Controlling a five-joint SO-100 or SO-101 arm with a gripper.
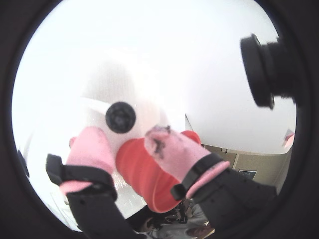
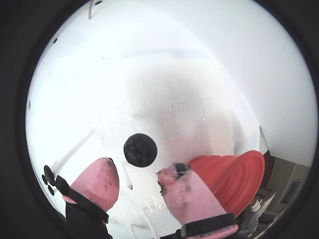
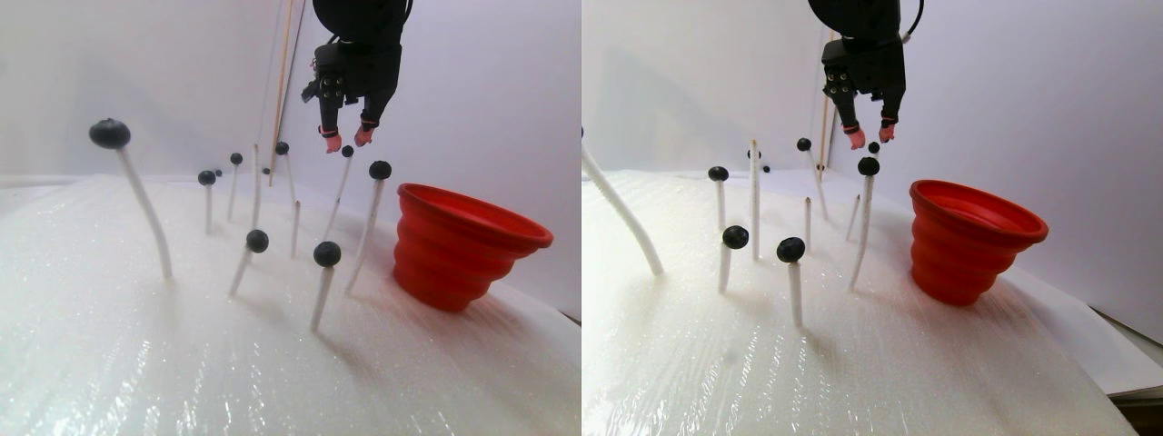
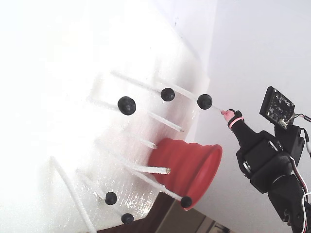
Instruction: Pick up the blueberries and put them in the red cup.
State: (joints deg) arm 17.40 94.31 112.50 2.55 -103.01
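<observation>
Several blueberries sit on top of thin white rods stuck in a white foam bed [image 3: 136, 363]. My gripper [image 3: 348, 141] hangs open just above one berry [image 3: 347, 151] at the back. In both wrist views that blueberry [image 1: 120, 117] [image 2: 140, 150] lies just beyond the gap between my pink fingertips [image 1: 92, 144], and nothing is held. The red cup [image 3: 463, 241] stands upright on the foam to the right of the rods; a wrist view shows the cup [image 2: 234, 174] behind my right finger. The fixed view has the pink-tipped gripper [image 4: 226, 114] close to a blueberry [image 4: 204, 101].
Other berries [image 3: 110, 133] [image 3: 327, 253] [image 3: 257, 241] stand on rods left of and in front of the cup. Some white rods [image 3: 295, 227] carry no berry. A thin wooden stick [image 3: 283, 73] leans at the back wall. The foam's edge drops off behind the cup.
</observation>
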